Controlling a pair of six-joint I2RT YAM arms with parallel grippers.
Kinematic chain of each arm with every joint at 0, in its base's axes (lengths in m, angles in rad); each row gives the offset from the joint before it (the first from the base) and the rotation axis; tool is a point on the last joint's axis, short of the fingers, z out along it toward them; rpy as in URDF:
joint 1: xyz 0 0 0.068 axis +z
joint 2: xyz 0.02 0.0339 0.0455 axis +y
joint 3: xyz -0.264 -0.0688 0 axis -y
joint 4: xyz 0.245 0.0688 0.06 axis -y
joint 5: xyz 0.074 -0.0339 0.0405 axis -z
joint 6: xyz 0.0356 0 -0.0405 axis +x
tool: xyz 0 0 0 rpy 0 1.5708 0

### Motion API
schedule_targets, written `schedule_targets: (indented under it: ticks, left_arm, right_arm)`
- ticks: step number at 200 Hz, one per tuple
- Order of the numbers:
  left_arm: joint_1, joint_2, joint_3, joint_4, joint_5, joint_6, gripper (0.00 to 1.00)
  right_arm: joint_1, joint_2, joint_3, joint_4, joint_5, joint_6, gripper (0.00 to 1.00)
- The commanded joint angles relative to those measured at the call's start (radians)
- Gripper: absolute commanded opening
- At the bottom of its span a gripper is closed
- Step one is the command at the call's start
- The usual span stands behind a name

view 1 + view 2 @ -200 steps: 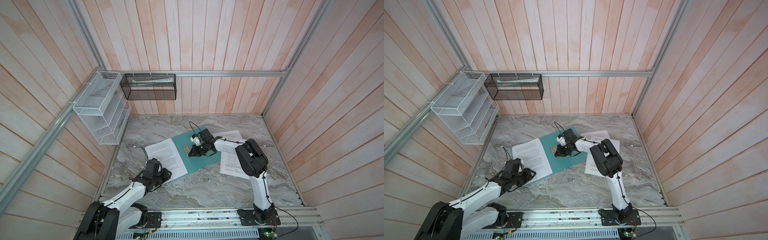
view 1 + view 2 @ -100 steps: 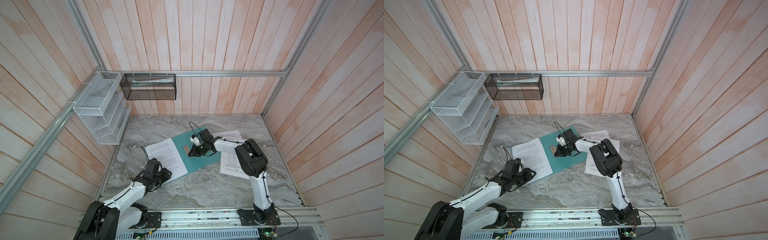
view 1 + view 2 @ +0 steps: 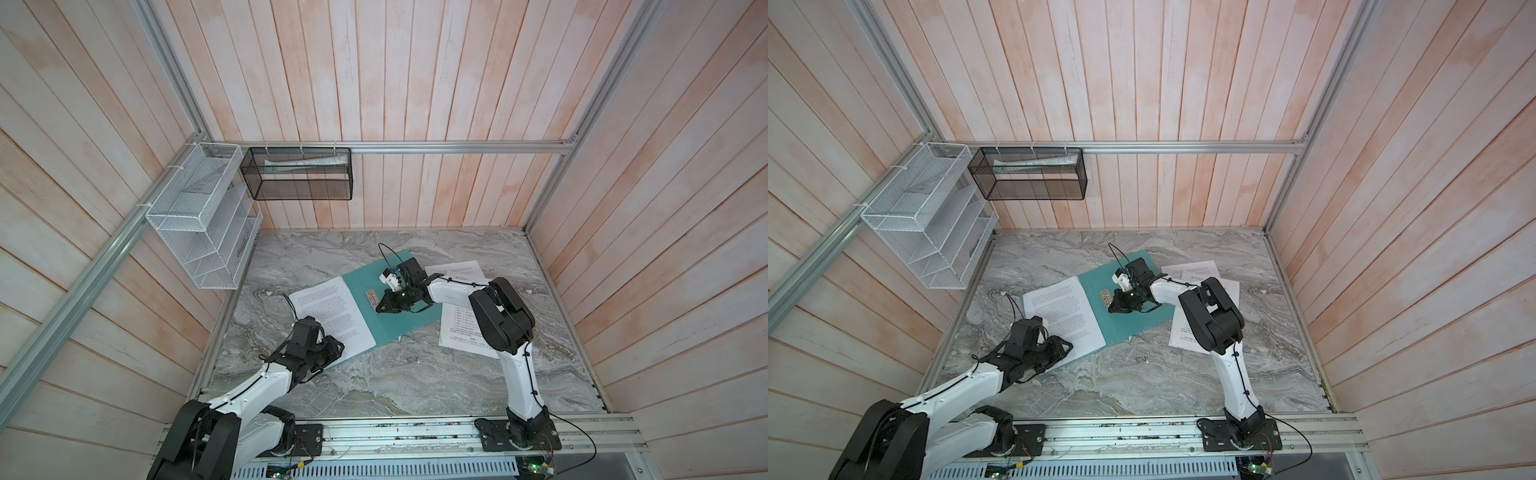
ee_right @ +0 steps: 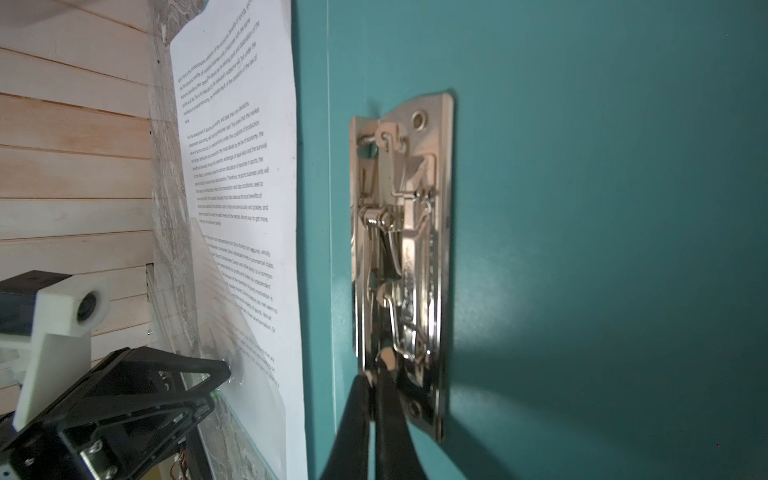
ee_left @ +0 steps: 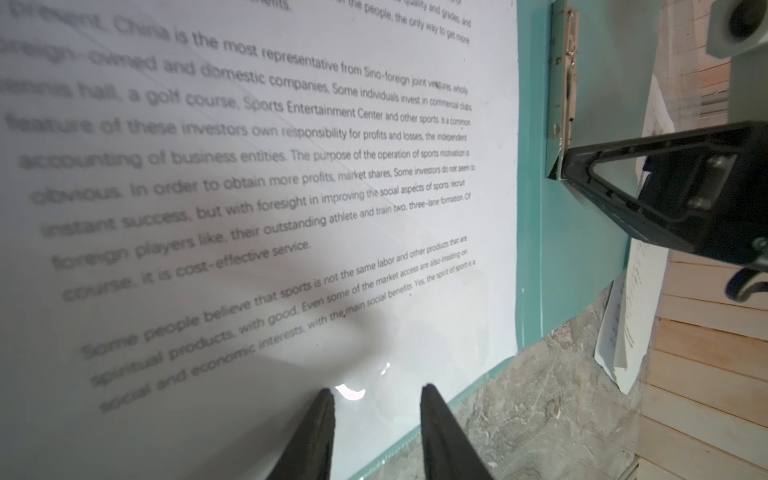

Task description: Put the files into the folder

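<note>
Marble tabletop [image 3: 374, 374] bears open teal folder [image 3: 409, 322], printed sheet [image 3: 332, 311] inside.

A grey marbled tabletop [image 3: 386, 374] sits boxed in by pale pinkish plank walls [image 3: 374, 75]. On the left-hand wall hangs a white wire-mesh rack [image 3: 195, 224] with tiered slots. Just beside it, on the back wall, a black mesh basket [image 3: 297, 189] hangs from an aluminium rail [image 3: 457, 146], with a pale roll [image 3: 305, 163] lying inside near its top.

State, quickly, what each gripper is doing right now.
Left gripper: open, tips on the white printed paper sheet.
Right gripper: shut, tips at the silver metal clip inside the teal folder; grip cannot be told.
</note>
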Motion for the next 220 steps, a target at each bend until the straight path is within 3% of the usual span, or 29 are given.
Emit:
schedule_targets:
  ticks: [1, 53, 90, 125, 151, 182, 220]
  left_arm:
    - [-0.003, 0.046, -0.050, -0.124, -0.008, -0.010, 0.38]
    - [-0.005, 0.141, -0.074, -0.038, 0.037, -0.029, 0.36]
    - [-0.018, 0.169, -0.056, -0.053, 0.018, -0.044, 0.35]
    - [-0.020, 0.187, -0.043, -0.066, 0.013, -0.051, 0.35]
    - [-0.023, 0.192, -0.039, -0.070, 0.008, -0.056, 0.35]
    - [-0.023, 0.192, -0.039, -0.071, 0.004, -0.062, 0.35]
    - [-0.023, 0.199, -0.028, -0.083, 0.005, -0.063, 0.36]
  right_arm:
    - [0.008, 0.064, 0.000, -0.093, 0.104, -0.006, 0.00]
    - [0.033, 0.140, 0.103, -0.308, 0.488, -0.089, 0.00]
    - [0.031, 0.206, 0.105, -0.359, 0.666, -0.130, 0.00]
    - [-0.020, 0.160, 0.079, -0.323, 0.635, -0.123, 0.00]
    - [-0.044, 0.135, 0.164, -0.347, 0.642, -0.125, 0.00]
    - [-0.045, 0.159, 0.290, -0.378, 0.560, -0.133, 0.00]
    - [-0.052, 0.080, 0.266, -0.331, 0.492, -0.114, 0.00]
